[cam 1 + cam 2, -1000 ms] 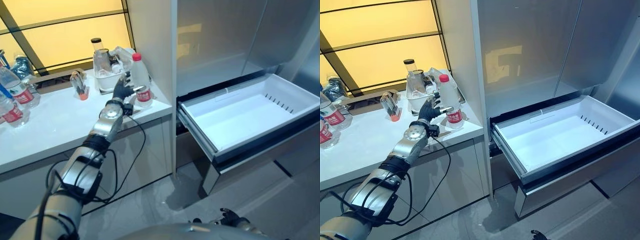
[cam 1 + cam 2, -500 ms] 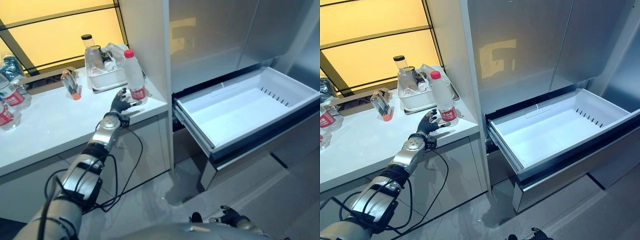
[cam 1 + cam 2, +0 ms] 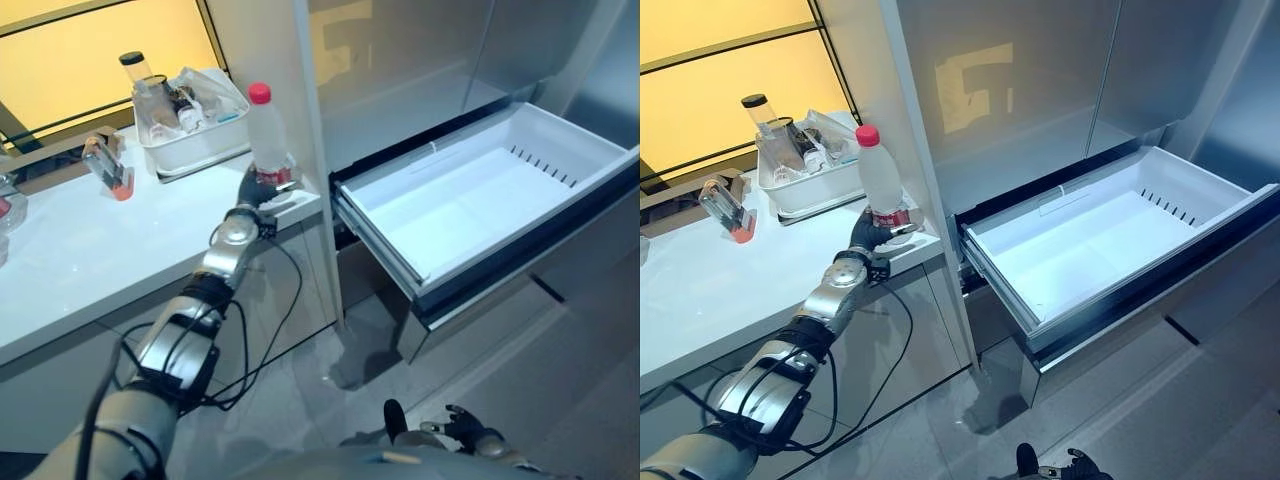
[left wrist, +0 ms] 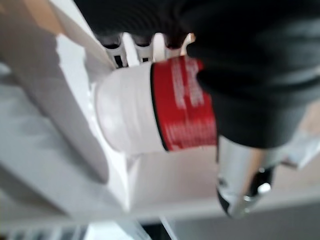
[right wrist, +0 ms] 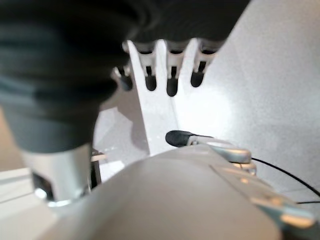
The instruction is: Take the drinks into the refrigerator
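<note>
On the white counter (image 3: 80, 250), at the far left, a small clear item with an orange base (image 3: 108, 168) stands near the back edge. Beside it sits a white tub (image 3: 195, 145) holding a dark-capped jar (image 3: 138, 78) and crumpled clear plastic. Further right, at the counter's front corner, a clear water bottle (image 3: 266, 130) with a red cap and red label stands upright. The left hand (image 3: 256, 186) is open around the bottle's lower part at the label; the left wrist view shows the fingers (image 4: 142, 46) behind the bottle and the thumb across the front. Right of the counter, the refrigerator's white drawer (image 3: 560, 165) is pulled fully out. The right hand (image 5: 160, 75) hangs low with its fingers relaxed and straight, holding nothing.
</note>
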